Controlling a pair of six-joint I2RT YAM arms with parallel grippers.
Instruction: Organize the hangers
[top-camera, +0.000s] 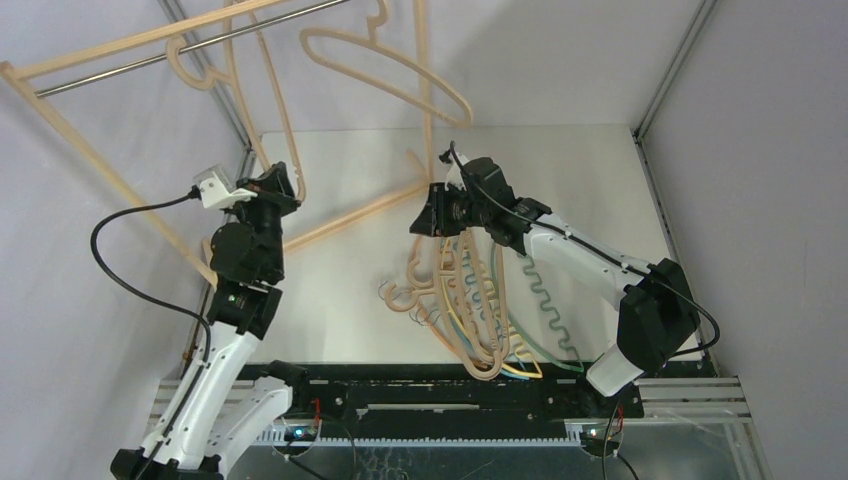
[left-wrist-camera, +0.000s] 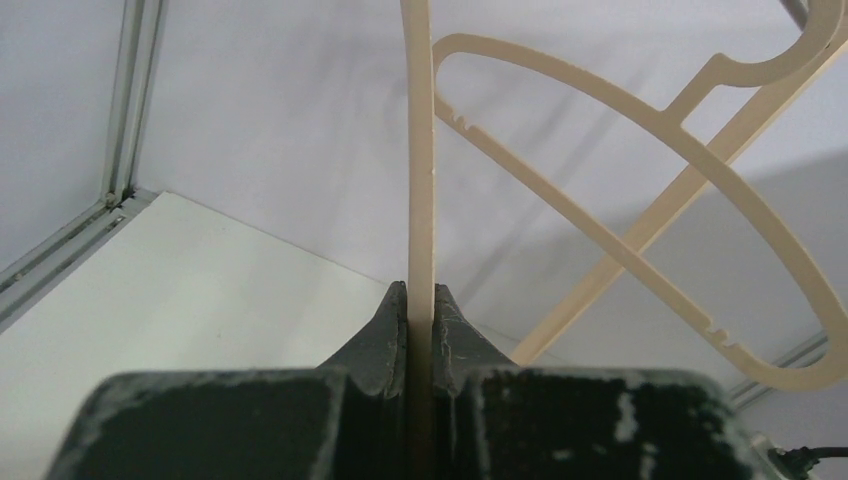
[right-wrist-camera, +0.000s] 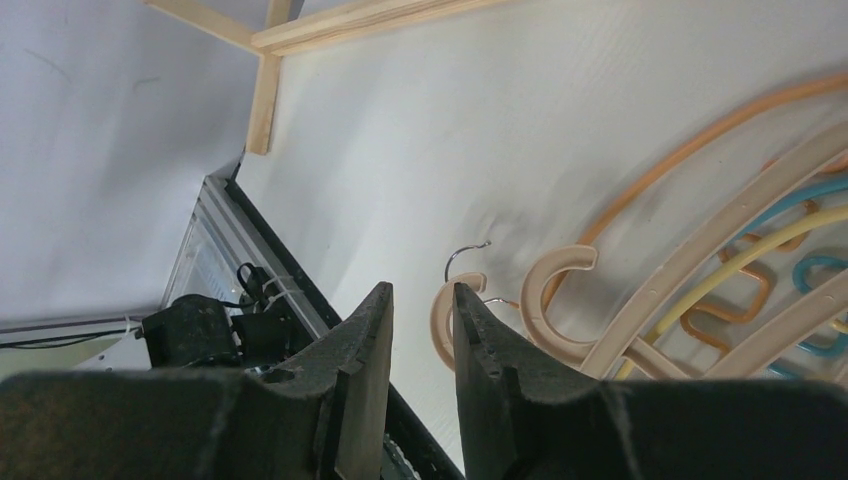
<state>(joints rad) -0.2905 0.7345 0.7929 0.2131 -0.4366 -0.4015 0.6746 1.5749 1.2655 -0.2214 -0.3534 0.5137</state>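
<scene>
Matt light-wood hangers (top-camera: 485, 362), shiny metal rail (top-camera: 200, 45)

No readable text, label or number shows anywhere.

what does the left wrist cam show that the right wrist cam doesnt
Left wrist only: the left pincer shut on the thin bar of a beige hanger, with a second beige hanger up in the air beyond it.
Right wrist only: the right pincer open and empty, near a pile of hangers in beige, orange, teal and yellow lying flat, plus the wooden rack base.
Both: the white table and the pale wall.
</scene>
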